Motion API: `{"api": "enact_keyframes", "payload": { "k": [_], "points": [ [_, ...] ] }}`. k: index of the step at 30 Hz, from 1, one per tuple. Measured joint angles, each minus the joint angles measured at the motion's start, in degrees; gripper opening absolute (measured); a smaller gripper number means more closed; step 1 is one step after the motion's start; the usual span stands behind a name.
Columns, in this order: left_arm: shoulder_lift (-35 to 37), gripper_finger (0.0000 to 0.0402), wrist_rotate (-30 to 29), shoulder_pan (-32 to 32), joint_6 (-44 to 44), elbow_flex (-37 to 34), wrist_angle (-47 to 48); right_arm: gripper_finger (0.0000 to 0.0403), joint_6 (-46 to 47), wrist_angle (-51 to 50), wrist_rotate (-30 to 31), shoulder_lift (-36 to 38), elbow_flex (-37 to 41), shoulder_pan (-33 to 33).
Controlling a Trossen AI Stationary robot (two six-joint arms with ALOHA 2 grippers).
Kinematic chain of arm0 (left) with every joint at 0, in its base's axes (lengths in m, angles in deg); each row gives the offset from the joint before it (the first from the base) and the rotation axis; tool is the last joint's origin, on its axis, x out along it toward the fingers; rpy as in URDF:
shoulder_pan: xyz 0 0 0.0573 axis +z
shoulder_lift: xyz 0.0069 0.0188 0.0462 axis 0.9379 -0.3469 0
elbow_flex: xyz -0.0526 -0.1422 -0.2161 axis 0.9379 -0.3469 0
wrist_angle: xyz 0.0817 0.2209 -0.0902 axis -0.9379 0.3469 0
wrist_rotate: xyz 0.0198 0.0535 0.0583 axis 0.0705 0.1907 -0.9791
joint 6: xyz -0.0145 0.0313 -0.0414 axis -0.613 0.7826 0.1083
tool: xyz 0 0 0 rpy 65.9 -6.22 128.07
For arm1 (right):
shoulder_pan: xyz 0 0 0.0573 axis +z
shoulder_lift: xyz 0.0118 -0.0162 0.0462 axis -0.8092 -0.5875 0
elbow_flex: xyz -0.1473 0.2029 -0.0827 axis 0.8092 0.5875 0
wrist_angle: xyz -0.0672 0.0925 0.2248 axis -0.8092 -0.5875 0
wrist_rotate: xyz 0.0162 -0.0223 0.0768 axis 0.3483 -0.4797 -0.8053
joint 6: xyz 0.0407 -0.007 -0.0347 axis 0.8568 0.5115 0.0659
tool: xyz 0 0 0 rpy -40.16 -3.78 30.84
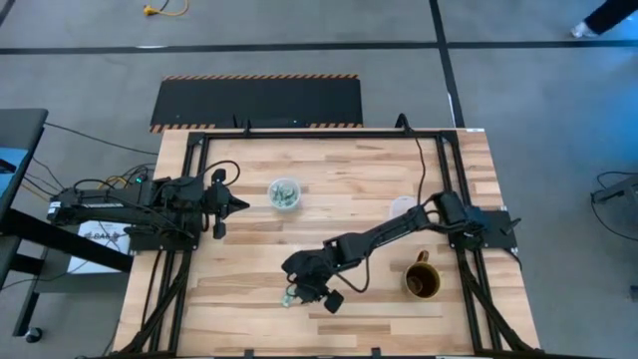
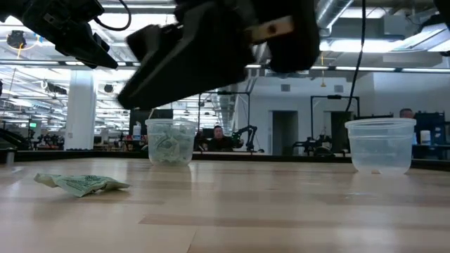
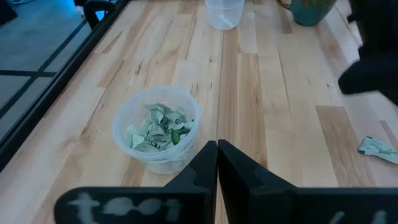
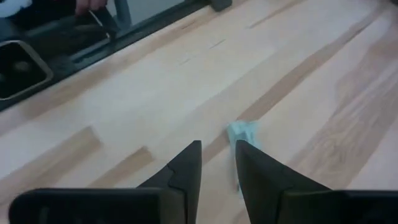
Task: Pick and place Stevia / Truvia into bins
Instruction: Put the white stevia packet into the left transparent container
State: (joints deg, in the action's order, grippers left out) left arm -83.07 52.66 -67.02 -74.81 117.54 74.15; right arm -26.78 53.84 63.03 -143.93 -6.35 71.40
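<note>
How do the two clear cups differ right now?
The cup near the left gripper holds a heap of green and white sachets; the cup near the right arm's base looks empty. In the low view the first appears narrower. Both are clear, upright and round.

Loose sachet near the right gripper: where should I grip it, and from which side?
Come straight down from above. The sachet lies flat and crumpled on the table, so pinch its raised crumpled middle across the short width. The right gripper hovers over it, jaws slightly apart.
</note>
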Motion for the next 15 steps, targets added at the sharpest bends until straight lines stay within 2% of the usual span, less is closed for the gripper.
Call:
{"api": "enact_keyframes", "payload": {
  "k": [4, 15],
  "points": [
    [0.0, 0.0, -0.02, 0.0, -0.02, 0.0, 0.01, 0.0117, -0.74, -0.11, -0.02, -3.09, -2.77, -0.33],
    [-0.02, 0.0, -0.01, 0.0, 0.0, 0.0, 0.02, 0.0224, 0.25, -0.86, 1.69, -7.41, -7.9, -0.26]
  ]
}}
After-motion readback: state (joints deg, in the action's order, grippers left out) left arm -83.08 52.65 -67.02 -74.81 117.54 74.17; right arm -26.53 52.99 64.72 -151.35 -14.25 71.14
